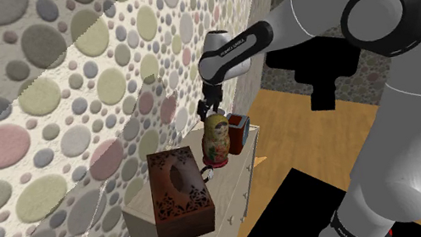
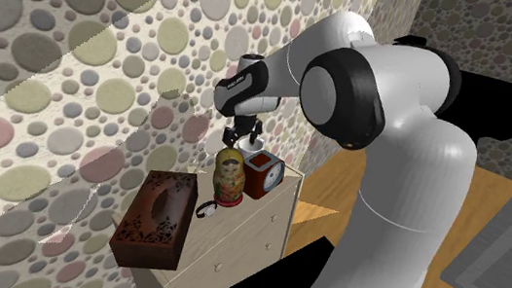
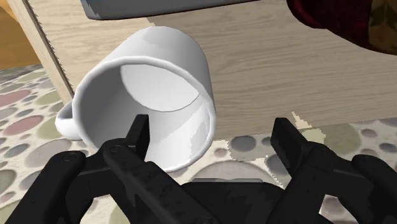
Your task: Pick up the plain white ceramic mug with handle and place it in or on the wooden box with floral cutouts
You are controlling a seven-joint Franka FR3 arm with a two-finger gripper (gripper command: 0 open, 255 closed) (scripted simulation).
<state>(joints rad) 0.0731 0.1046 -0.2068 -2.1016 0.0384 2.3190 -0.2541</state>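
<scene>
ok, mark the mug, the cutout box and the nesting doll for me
white mug [image 3: 178,51], wrist view, outer side wall
wooden box [image 2: 157,214], second exterior view, top face
nesting doll [image 1: 217,142], shoulder view, belly

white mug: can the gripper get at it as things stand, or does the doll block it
Probably yes: the open gripper hangs above the mug, one finger over its mouth, the other outside its wall, nothing in the way. The doll stands aside.

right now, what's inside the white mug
The white mug looks empty: its bare white floor and inner wall show. One finger of the open gripper overlaps the near rim, hiding that bit of the inside.
</scene>
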